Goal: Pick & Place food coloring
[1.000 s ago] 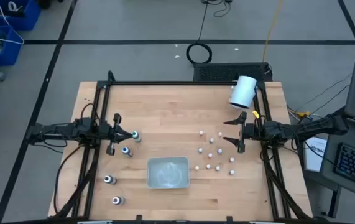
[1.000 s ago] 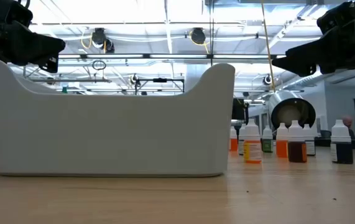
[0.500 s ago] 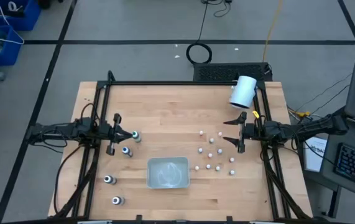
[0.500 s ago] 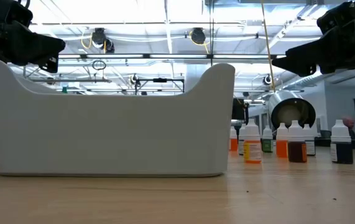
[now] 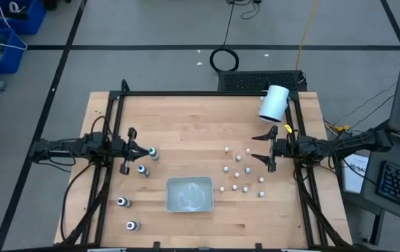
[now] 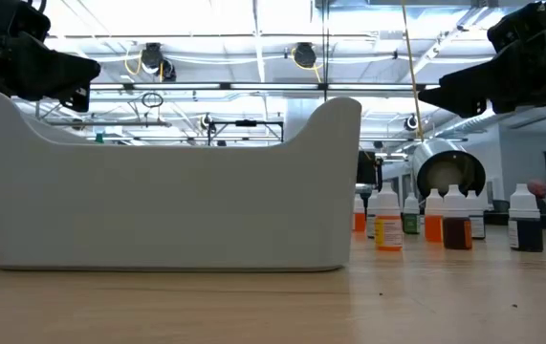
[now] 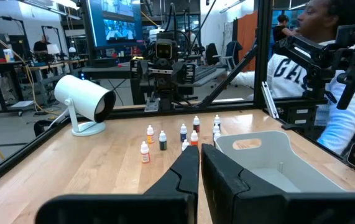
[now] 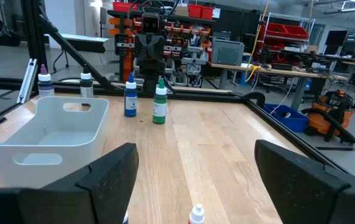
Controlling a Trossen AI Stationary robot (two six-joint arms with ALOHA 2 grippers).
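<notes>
Wood table [image 5: 185, 119] | white tray [image 5: 189, 194] at 6 o'clock | left gripper [image 5: 138, 151] pinched together | right gripper [image 5: 257, 148] spread wide | white cylinder [image 5: 274, 103] at 1 o'clock.

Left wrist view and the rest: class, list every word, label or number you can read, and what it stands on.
"GA": seemingly the first letters on the person's sweatshirt; the rest is hidden.
Food coloring bottles: labels too small to read.
Screen: blurred, unreadable.

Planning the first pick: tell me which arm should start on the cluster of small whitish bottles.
Right. The right gripper hangs open at the edge of the small whitish bottles, on its own side of the tray. The left gripper, shut, sits across the table by the larger bottles.
</notes>
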